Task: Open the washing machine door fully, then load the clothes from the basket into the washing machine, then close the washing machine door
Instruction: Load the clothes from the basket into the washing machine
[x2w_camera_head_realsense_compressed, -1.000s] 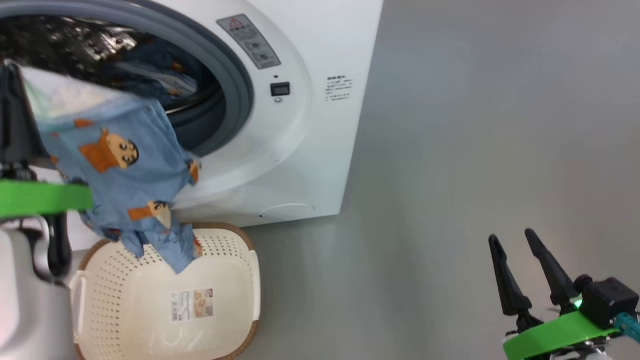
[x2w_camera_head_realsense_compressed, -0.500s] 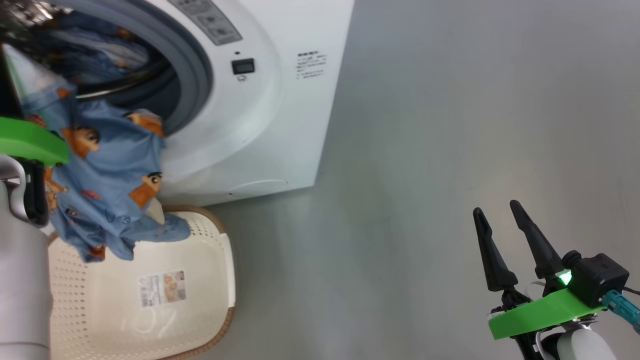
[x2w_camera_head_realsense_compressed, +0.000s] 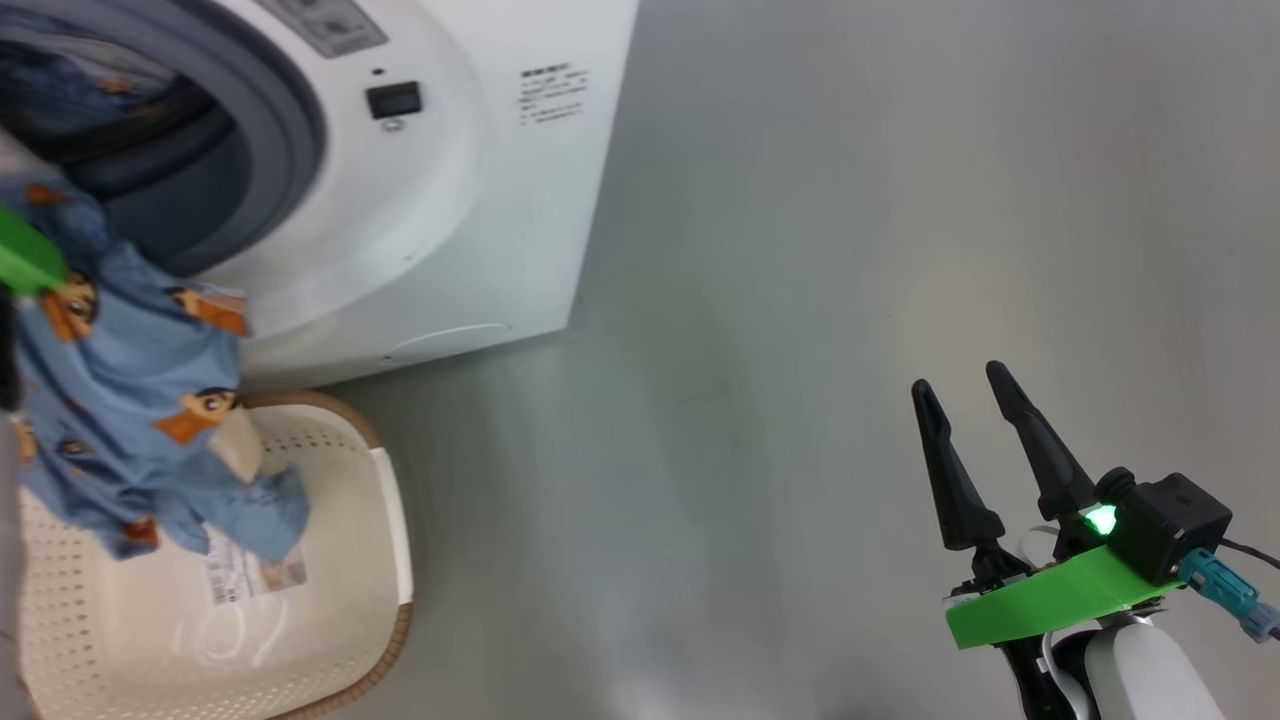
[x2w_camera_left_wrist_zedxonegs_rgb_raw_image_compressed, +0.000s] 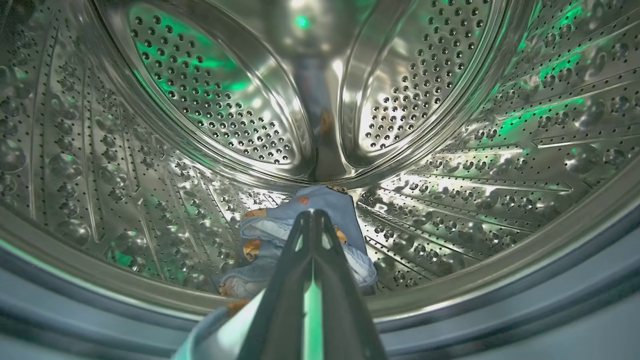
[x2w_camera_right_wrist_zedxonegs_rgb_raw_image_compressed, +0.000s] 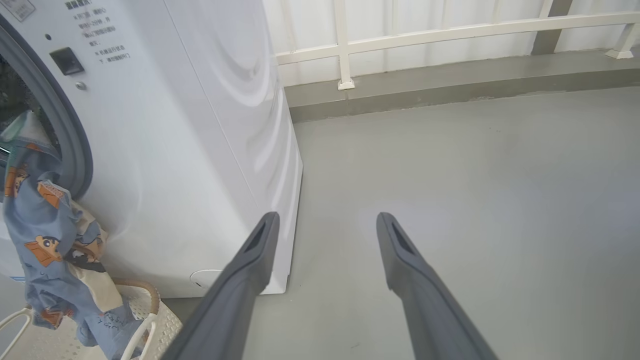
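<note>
The white washing machine (x2w_camera_head_realsense_compressed: 430, 220) stands at the upper left, its round mouth open; the washing machine door is out of view. Light blue clothes (x2w_camera_head_realsense_compressed: 130, 400) with orange cartoon prints hang from my left arm in front of the mouth, trailing into the cream basket (x2w_camera_head_realsense_compressed: 395, 520) below. In the left wrist view my left gripper (x2w_camera_left_wrist_zedxonegs_rgb_raw_image_compressed: 312, 215) is shut on that cloth and points into the steel drum (x2w_camera_left_wrist_zedxonegs_rgb_raw_image_compressed: 200, 100), where another blue garment (x2w_camera_left_wrist_zedxonegs_rgb_raw_image_compressed: 325, 202) lies. My right gripper (x2w_camera_head_realsense_compressed: 957, 378) is open and holds nothing, well right of the machine above bare floor.
Grey floor (x2w_camera_head_realsense_compressed: 800, 250) stretches to the right of the machine. In the right wrist view, a low kerb (x2w_camera_right_wrist_zedxonegs_rgb_raw_image_compressed: 450, 90) and a white railing (x2w_camera_right_wrist_zedxonegs_rgb_raw_image_compressed: 345, 45) run along the back. The basket sits right against the machine's front.
The head camera has swung, so machine and basket now sit further left in the picture. The clothes still hang from my shut left gripper at the mouth. The right gripper stays open.
</note>
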